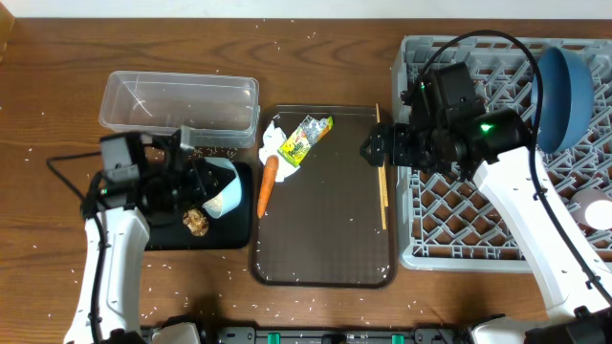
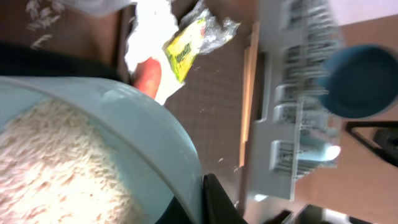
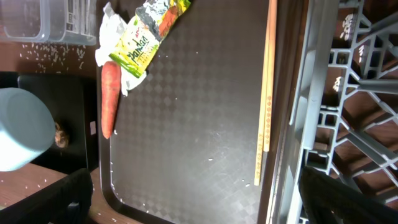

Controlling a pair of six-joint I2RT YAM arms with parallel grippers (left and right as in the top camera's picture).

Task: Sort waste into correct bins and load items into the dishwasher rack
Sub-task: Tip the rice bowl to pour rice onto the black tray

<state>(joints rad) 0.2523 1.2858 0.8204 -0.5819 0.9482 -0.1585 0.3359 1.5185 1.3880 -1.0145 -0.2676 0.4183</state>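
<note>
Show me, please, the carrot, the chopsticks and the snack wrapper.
carrot [image 3: 109, 96], right wrist view, middle of its orange body.
chopsticks [image 3: 268, 74], right wrist view, mid-length of the pair.
snack wrapper [image 3: 138, 48], right wrist view, its yellow-green printed face.

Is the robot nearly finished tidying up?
Not yet. Done: blue plate in the rack, brown lump in the black tray. In hand: the left gripper holds a bowl of rice. Left: carrot, wrapper, tissue and chopsticks on the brown tray.
</note>
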